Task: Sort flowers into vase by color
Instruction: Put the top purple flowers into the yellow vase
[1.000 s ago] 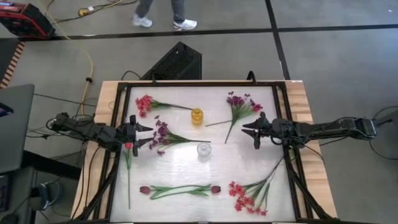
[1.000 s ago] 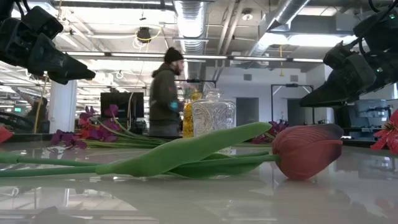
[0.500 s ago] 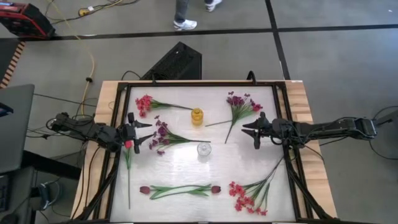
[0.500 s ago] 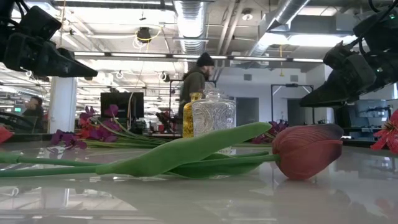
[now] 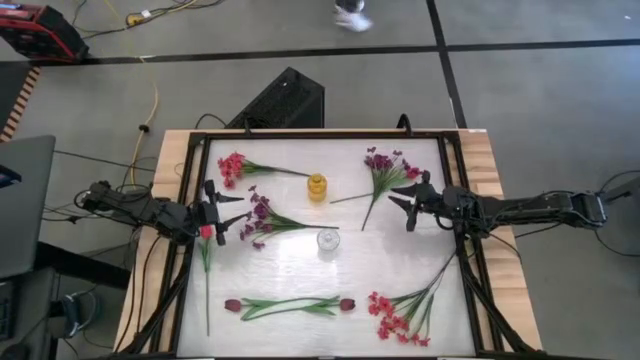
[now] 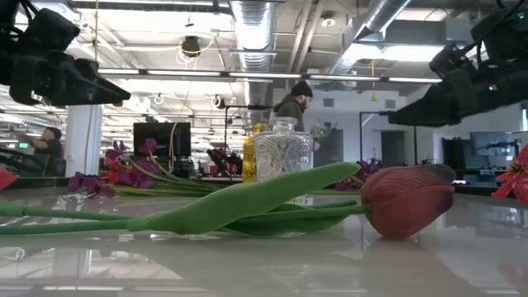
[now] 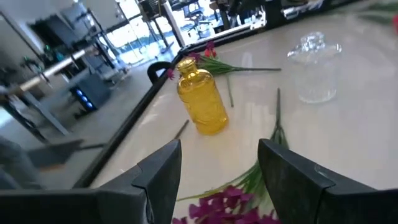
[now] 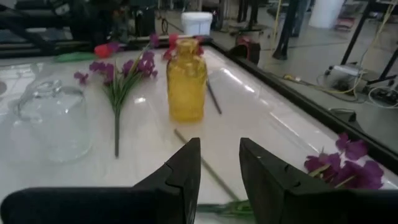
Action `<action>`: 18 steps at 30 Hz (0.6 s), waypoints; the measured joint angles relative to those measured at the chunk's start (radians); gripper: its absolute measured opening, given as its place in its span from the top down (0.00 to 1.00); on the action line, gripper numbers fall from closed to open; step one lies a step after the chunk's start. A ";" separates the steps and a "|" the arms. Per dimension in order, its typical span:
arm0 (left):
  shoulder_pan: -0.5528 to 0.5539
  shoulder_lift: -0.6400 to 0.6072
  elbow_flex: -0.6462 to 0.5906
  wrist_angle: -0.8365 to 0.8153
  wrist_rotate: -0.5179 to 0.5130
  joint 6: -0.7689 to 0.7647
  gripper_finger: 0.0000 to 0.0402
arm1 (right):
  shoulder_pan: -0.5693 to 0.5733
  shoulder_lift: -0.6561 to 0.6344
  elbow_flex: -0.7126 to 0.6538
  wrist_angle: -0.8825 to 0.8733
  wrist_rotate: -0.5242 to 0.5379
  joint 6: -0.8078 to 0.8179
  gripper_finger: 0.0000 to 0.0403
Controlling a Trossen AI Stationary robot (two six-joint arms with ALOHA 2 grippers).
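Near the bottom of the overhead frame, a pair of dark tulip stems (image 5: 290, 304) lies flat on the white table (image 5: 300, 265), buds pointing outward; to their right lies a red-pink blossom sprig (image 5: 400, 312). None of the flowers is in a vase yet, so the sorting looks barely begun.

At mid-frame stand the two vases, presumably one per colour: a clear cut-glass vase (image 5: 328, 240) and, above it, a yellow glass bottle vase (image 5: 317, 187).

At left, the left gripper (image 5: 222, 212) hovers with fingers half open and empty, just beside a purple-magenta sprig (image 5: 262, 220) — probably lined up to take it. A red tulip (image 5: 207, 250) lies below that arm.

At right, the right gripper (image 5: 405, 203) hangs partly open, holding nothing, beside another purple sprig (image 5: 385, 175).

At upper left lies a second red-pink sprig (image 5: 238, 166).
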 joint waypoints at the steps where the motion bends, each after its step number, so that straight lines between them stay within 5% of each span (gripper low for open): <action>1: 0.000 0.000 0.000 0.000 0.001 0.011 0.49 | 0.000 0.000 0.000 0.003 0.000 0.000 0.66; 8: 0.000 0.000 0.000 0.003 -0.023 -0.027 0.49 | 0.003 0.000 0.000 0.077 0.003 -0.056 0.66; 10: 0.000 0.000 -0.001 0.021 -0.021 -0.165 0.49 | 0.003 0.000 0.000 0.102 -0.003 -0.081 0.66; 12: 0.000 0.000 -0.006 0.067 0.013 -0.341 0.49 | 0.000 0.000 0.000 0.115 -0.020 -0.106 0.66; 18: 0.001 0.000 -0.019 0.316 -0.004 -0.395 0.49 | 0.001 0.000 0.000 0.139 -0.076 -0.130 0.66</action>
